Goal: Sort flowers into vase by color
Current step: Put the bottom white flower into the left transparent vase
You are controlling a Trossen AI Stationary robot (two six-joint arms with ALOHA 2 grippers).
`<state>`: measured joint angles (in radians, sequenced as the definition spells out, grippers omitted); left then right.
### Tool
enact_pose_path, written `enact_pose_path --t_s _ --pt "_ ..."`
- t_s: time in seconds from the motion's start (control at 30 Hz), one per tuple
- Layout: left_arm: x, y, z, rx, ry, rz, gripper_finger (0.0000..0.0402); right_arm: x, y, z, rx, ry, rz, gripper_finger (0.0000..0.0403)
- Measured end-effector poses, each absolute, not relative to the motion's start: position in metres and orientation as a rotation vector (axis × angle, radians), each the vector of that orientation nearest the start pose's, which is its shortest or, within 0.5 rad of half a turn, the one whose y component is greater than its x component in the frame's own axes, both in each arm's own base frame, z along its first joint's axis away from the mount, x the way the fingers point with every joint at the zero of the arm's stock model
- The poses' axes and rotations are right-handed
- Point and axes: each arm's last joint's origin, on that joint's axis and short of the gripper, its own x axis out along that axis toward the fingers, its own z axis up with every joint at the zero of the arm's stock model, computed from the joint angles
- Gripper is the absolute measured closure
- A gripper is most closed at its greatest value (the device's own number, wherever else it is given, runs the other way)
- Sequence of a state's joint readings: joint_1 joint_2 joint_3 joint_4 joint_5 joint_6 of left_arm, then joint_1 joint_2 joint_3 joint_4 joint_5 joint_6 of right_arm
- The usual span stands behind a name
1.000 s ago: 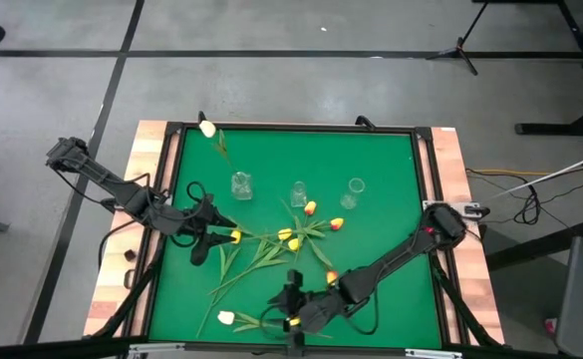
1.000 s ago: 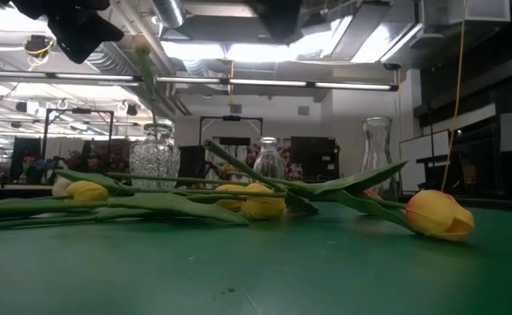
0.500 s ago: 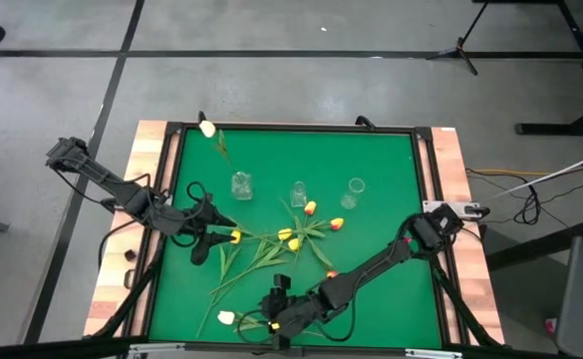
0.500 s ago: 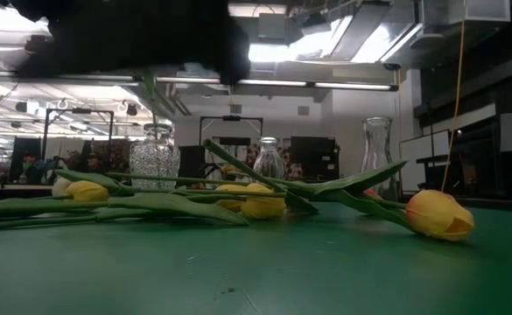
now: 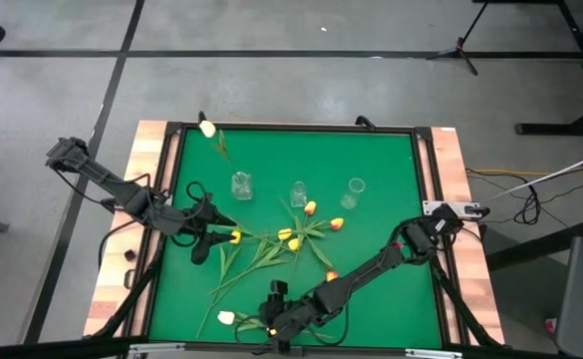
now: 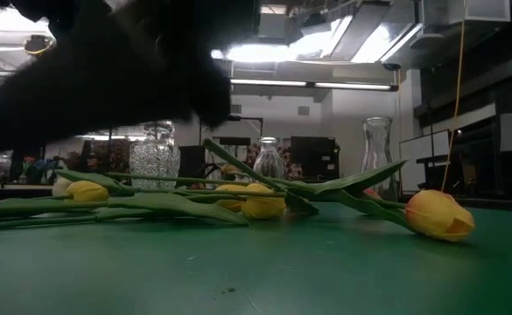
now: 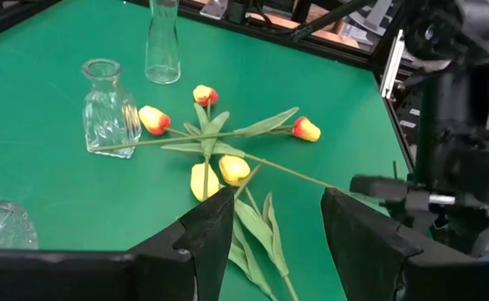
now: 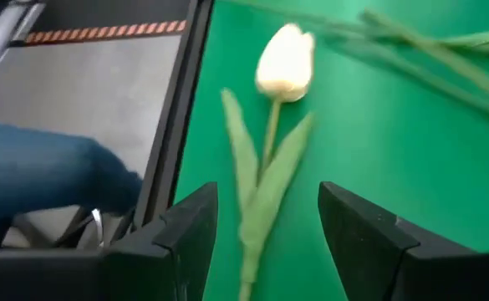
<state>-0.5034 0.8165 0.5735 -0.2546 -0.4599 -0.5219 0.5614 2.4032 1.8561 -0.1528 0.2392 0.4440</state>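
Several yellow and orange-yellow flowers [image 5: 293, 237] lie crossed on the green mat, seen too in the left wrist view as flowers [image 7: 219, 159]. One white tulip [image 5: 207, 129] stands in the left vase [image 5: 241, 184]. Two more glass vases [image 5: 299, 192] [image 5: 356, 186] stand beside it. Another white tulip [image 8: 284, 60] lies near the front edge, white tulip [image 5: 225, 317]. My right gripper [image 8: 265, 251] is open low over it, a finger on each side of its stem and leaves [image 8: 265, 196], right gripper [image 5: 263, 321]. My left gripper [image 7: 277, 242] hovers open at the mat's left, left gripper [image 5: 227, 230].
The mat's black frame [image 8: 173, 125] runs close beside the white tulip, with a person's blue-clad leg [image 8: 43, 176] beyond it. In the low view my right arm [image 6: 107, 79] darkens the upper left; an orange tulip [image 6: 439, 214] lies at the right.
My right gripper has sunk and gone toward the table's near left corner, closing in on the lying white tulip while staying open. The flowers have kept their places.
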Motion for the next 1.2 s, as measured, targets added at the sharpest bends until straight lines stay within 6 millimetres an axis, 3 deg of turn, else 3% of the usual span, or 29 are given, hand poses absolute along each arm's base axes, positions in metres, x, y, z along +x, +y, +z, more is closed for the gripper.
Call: enact_pose_path --t_s 0.1,0.43,0.7,0.87,1.0,1.2 --pt "0.158 -0.073 0.250 -0.292 0.437 0.075 0.0223 0.454 0.277 0.132 0.160 0.709 0.184 0.0194" --pt "0.158 -0.072 0.250 -0.296 0.443 0.078 0.0223 0.457 0.272 0.133 0.175 0.709 0.192 0.0194" --pt "0.158 -0.072 0.250 -0.287 0.447 0.077 0.0223 0.461 0.276 0.113 0.174 0.743 0.216 0.0194" --pt "0.157 -0.072 0.248 -0.278 0.459 0.081 0.0223 0.468 0.279 0.115 0.141 0.789 0.188 0.0199" --pt "0.157 -0.072 0.248 -0.273 0.467 0.082 0.0223 0.470 0.272 0.121 0.100 0.832 0.118 0.0240" --pt "0.156 -0.071 0.246 -0.276 0.482 0.089 0.0223 0.476 0.257 0.126 0.098 0.888 0.074 0.0352"
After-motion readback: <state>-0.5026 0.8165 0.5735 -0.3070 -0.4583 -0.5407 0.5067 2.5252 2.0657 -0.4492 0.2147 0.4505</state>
